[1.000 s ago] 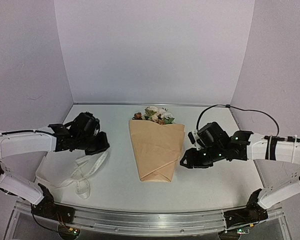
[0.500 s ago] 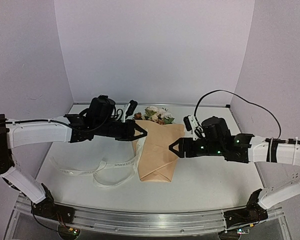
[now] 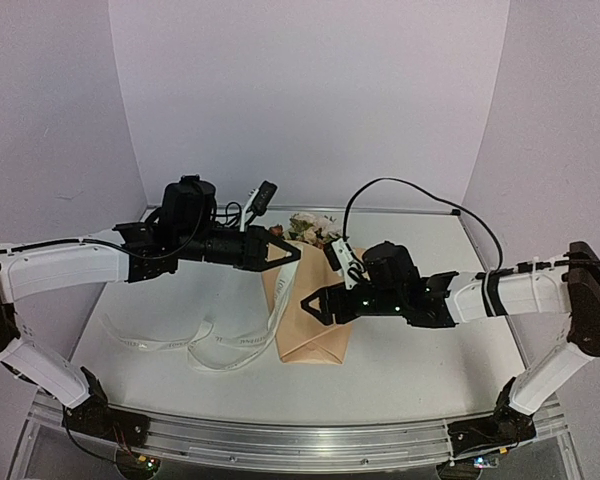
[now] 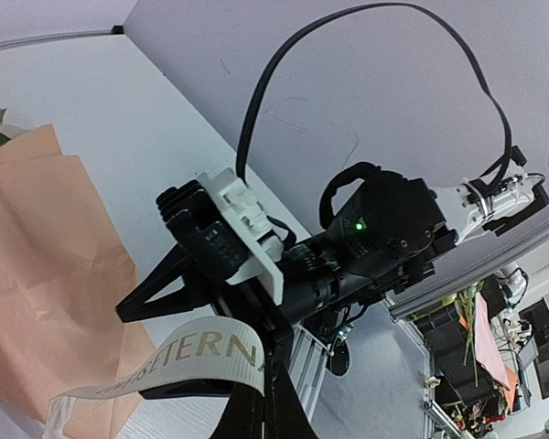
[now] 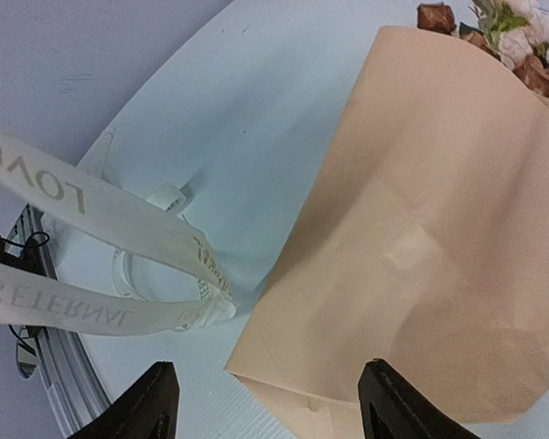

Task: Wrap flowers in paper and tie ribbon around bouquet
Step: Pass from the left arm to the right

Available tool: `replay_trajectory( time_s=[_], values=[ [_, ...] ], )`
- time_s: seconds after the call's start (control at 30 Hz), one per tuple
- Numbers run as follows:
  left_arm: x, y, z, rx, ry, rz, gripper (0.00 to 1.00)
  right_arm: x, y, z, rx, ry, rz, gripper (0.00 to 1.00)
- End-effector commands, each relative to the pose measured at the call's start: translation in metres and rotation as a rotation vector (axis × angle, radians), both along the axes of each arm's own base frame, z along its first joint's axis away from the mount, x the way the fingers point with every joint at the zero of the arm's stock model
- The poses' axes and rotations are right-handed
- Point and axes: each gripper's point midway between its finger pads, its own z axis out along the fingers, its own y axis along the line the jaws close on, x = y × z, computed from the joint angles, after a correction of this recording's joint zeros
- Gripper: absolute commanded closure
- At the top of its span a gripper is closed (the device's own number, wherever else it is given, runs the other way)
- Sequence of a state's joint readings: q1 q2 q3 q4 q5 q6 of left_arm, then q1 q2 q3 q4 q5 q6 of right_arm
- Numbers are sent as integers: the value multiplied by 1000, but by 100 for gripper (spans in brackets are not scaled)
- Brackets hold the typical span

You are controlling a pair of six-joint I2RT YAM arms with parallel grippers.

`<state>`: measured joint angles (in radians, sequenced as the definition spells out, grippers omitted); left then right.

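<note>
Since the slim cone of peach-tan kraft paper holding pink and cream rose heads, the bouquet (image 3: 315, 315), lies folded on the white table (image 3: 420, 365), only the tying seems left to do. The long creamy-white satin ribbon (image 5: 119, 224) with dark lettering hangs from the left gripper (image 3: 292, 256). That gripper is clamped on the ribbon above the bouquet's left edge, so the strip drapes beside that edge into loose loops. The right gripper (image 3: 305, 302) hovers over the bouquet's lower half with its jaws spread wide, aimed at the hanging strip, probably to take it.
</note>
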<state>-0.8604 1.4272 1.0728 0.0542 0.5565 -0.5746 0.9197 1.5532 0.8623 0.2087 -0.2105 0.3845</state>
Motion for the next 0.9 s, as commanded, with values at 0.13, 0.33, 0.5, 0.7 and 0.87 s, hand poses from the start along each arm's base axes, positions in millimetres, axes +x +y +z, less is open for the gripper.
replay_trajectory(
  time_s=[0.13,0.33,0.5,0.7,0.87],
  values=[
    [0,2,45,-72,-75,12,100,-2,13,53,105,-216,-8,30],
    [12,-2,41,-82,12,71,100,-36,9,71,134,-253,50,33],
    [12,-14,34,-95,78,39,100,-54,19,84,162,-274,113,33],
    [12,-18,33,-110,98,22,100,-54,42,88,161,-281,152,34],
    [9,-18,32,-121,114,5,100,-36,57,83,110,-326,123,34]
  ],
)
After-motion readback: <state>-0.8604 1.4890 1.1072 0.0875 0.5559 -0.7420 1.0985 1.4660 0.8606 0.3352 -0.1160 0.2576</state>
